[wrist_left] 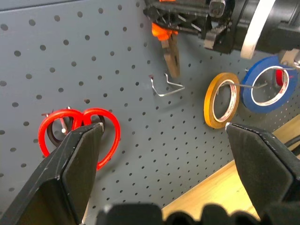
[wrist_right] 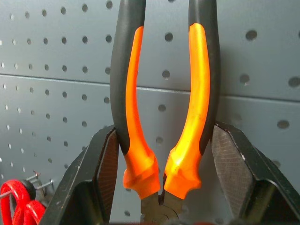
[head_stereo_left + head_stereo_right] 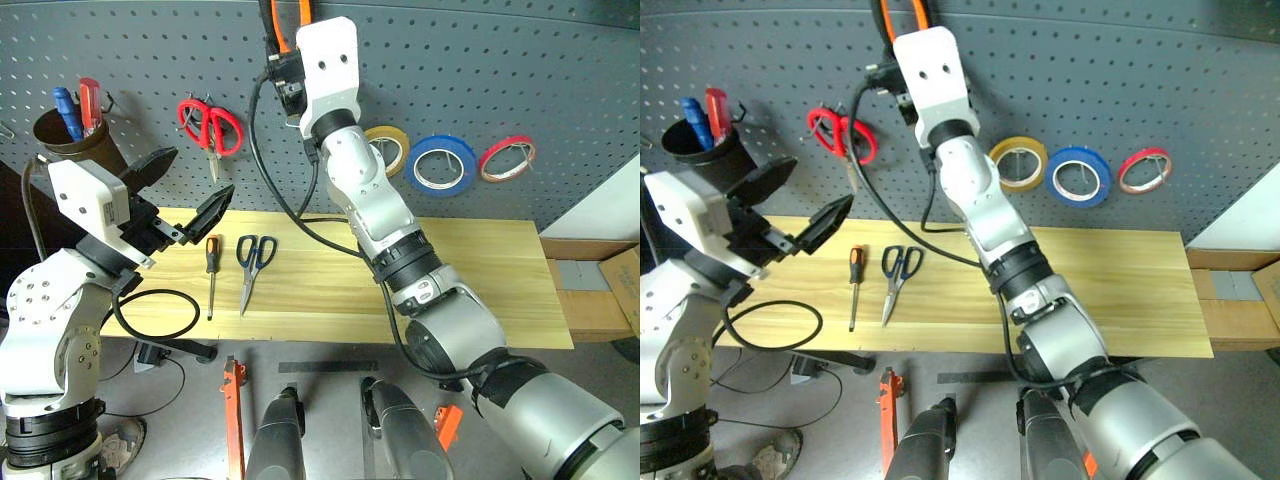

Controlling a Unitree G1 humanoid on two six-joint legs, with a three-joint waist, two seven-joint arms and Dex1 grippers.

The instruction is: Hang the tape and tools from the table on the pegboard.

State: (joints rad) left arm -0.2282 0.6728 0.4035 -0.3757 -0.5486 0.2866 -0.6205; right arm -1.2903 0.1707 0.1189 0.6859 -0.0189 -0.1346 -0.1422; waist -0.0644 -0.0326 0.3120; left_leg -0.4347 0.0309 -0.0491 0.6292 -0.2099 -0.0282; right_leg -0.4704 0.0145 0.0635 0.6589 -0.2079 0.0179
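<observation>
Pliers pinched in right tool near pegboard; left tool spread beside red scissors.

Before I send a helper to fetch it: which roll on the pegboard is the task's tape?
Look at the dark grey pegboard above the wooden table; three rolls hang in a row at its right. The tape is the middle one, blue with a white core, between a yellow roll and a thinner red roll.
</observation>
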